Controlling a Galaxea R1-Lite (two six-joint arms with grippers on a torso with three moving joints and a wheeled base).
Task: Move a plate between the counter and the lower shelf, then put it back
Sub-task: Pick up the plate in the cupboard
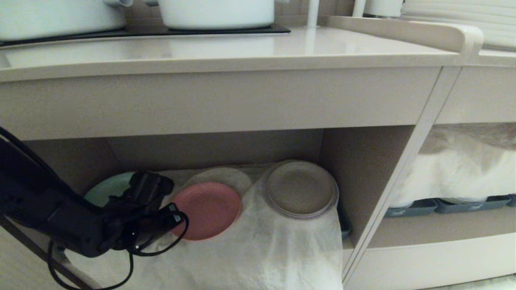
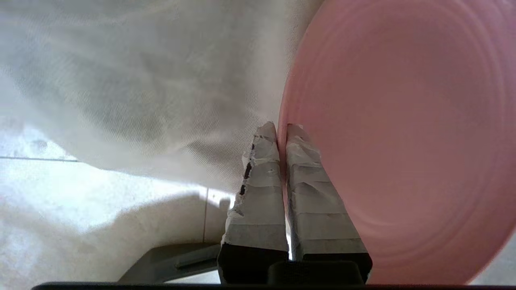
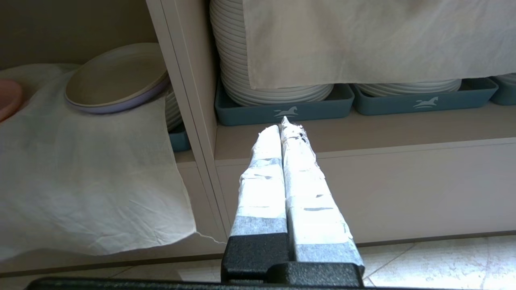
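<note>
One gripper works — left gripper [image 2: 282,131] pinches pink plate's [image 1: 209,209] left rim, w/ plate in lower shelf [image 1: 258,249]. Right gripper [image 3: 284,123] hangs closed on nothing — near neighbouring compartment.

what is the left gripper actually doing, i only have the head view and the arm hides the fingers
Observer: In the left wrist view the left gripper is shut on the rim of the pink plate, one taped finger on each side of the edge.
Operator: where is the right arm, i cant see it at all
Observer: The right gripper is shut and holds nothing; it points at the neighbouring compartment, toward a dark tray.
Operator: whats in that tray, the cloth covers it for me
Observer: A tall stack of white plates stands in it, partly under the hanging cloth.
</note>
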